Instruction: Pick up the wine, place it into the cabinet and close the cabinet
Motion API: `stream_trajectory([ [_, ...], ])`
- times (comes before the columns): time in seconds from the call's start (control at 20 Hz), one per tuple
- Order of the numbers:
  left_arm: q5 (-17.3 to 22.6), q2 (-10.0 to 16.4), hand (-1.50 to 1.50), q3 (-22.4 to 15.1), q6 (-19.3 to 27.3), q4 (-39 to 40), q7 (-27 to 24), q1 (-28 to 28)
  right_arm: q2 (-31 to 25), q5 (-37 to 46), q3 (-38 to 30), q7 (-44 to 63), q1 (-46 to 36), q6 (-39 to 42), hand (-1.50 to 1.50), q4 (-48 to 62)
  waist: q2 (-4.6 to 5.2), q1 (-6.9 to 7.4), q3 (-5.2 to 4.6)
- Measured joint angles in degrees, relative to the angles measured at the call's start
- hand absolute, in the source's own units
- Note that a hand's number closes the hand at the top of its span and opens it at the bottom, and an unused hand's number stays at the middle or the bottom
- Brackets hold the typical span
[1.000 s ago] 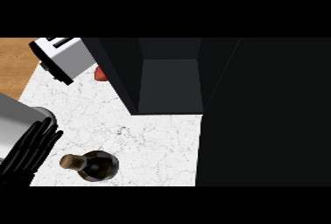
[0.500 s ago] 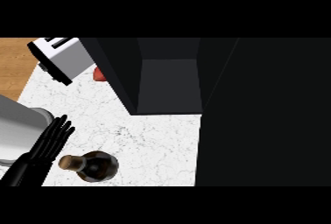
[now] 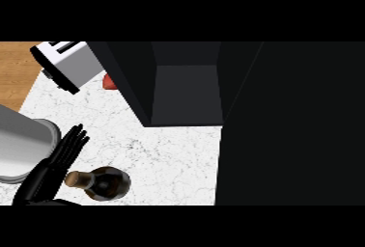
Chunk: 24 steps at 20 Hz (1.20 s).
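The wine bottle [image 3: 107, 183] stands on the white marble counter [image 3: 164, 149] near the lower left, seen from above, with a dark body and a brown corked neck [image 3: 77, 179]. My left hand [image 3: 53, 166] comes in from the lower left with straight fingers pointing up the view, lying just left of the bottle's neck; I cannot tell whether it touches. The black cabinet [image 3: 185, 91] is open at the top centre, showing a dark grey interior. Its wide black door [image 3: 292, 125] fills the right side. The right hand shows in no view.
A white toaster [image 3: 64, 62] sits at the upper left, with a red object [image 3: 110, 82] partly hidden behind the cabinet's left wall. A round grey container [image 3: 21, 144] fills the left edge. Wooden floor [image 3: 14, 72] lies beyond the counter's left edge.
My left hand has slid up and right along the counter, from the left edge to beside the bottle's neck. The bottle and cabinet have not moved.
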Motion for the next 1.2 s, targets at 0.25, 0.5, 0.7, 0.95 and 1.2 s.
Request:
stream_trajectory([
  [0.25,-2.19,-0.79,-1.50,-0.93,-1.09,5.28,-4.08,-0.70,-0.19,-0.07,-0.04,-1.22,1.11,0.56,-1.50,-0.03,-0.02,0.05,0.02],
  [0.5,-4.37,-1.32,-1.50,-1.53,-2.22,11.86,-8.56,-2.17,0.00,0.03,0.21,0.07,-0.46,-0.17,-1.50,0.00,0.00,0.14,-0.01],
  [0.7,-6.01,-1.50,-1.50,-1.61,-2.97,17.67,-12.97,-3.02,-0.07,-0.05,0.53,-0.26,0.17,0.04,-1.50,-0.09,-0.01,0.00,-0.01],
  [0.95,-7.69,-2.75,-1.50,-2.01,-2.53,22.43,-16.56,-3.91,-0.32,-0.12,0.16,-0.27,0.21,0.27,-1.50,-0.12,-0.02,0.06,0.00],
  [1.2,-6.06,-4.17,-1.50,-1.04,-3.71,26.59,-18.50,-4.83,-0.36,-0.18,-0.38,0.07,-0.24,0.00,-1.50,-0.14,-0.02,0.14,0.00],
])
